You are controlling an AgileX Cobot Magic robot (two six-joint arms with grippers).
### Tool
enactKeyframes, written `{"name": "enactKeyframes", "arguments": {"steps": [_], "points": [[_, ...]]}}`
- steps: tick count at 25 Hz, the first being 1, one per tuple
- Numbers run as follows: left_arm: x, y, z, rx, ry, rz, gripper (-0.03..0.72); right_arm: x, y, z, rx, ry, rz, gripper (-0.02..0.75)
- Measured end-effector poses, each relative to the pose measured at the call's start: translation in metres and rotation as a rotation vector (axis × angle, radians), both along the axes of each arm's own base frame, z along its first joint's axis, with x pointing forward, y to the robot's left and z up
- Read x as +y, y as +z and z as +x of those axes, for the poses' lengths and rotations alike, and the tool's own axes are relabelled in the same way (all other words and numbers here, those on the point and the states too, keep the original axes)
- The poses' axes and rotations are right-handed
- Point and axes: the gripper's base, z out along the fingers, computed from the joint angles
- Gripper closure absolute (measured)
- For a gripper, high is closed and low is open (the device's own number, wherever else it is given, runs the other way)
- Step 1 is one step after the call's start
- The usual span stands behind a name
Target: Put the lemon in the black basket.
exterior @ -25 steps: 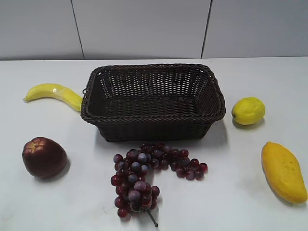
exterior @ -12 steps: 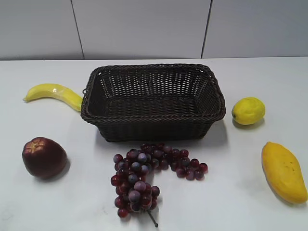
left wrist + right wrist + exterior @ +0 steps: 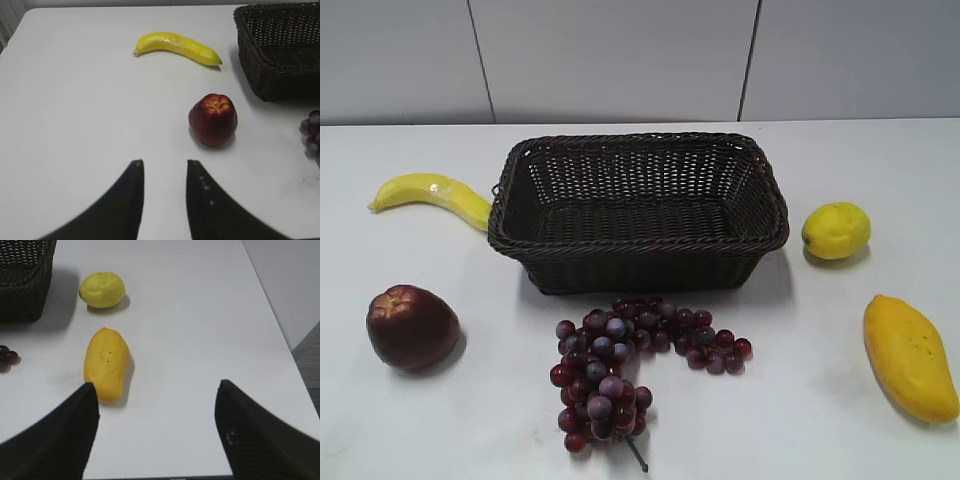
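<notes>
Nothing is being grasped yet: the lemon [image 3: 836,230] is sitting on the counter [image 3: 820,400] just right of the black basket [image 3: 638,210]. The right gripper [image 3: 157,425] is hovering wide apart and empty (reaching past the mango [image 3: 105,364] looks next); the left gripper [image 3: 164,172] is narrowly parted, empty.

The yellow-green lemon [image 3: 836,230] sits on the table just beside the right end of the empty black basket [image 3: 638,243], toward the table's right edge.
</notes>
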Motion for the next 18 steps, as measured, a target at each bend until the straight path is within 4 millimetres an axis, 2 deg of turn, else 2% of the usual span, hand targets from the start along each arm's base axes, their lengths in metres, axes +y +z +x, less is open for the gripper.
{"name": "enactKeyframes", "arguments": {"steps": [3, 9, 12, 18], "points": [[0.0, 0.0, 0.0, 0.0, 0.0, 0.0, 0.459, 0.001, 0.01, 0.007, -0.028, 0.001, 0.019, 0.148], [0.0, 0.0, 0.0, 0.0, 0.0, 0.0, 0.459, 0.001, 0.044, 0.046, -0.339, -0.001, 0.042, 0.148], [0.0, 0.0, 0.0, 0.0, 0.0, 0.0, 0.459, 0.001, 0.045, 0.077, -0.393, -0.004, 0.044, 0.148], [0.0, 0.0, 0.0, 0.0, 0.0, 0.0, 0.459, 0.002, 0.028, 0.146, -0.296, -0.013, 0.046, 0.148]]}}
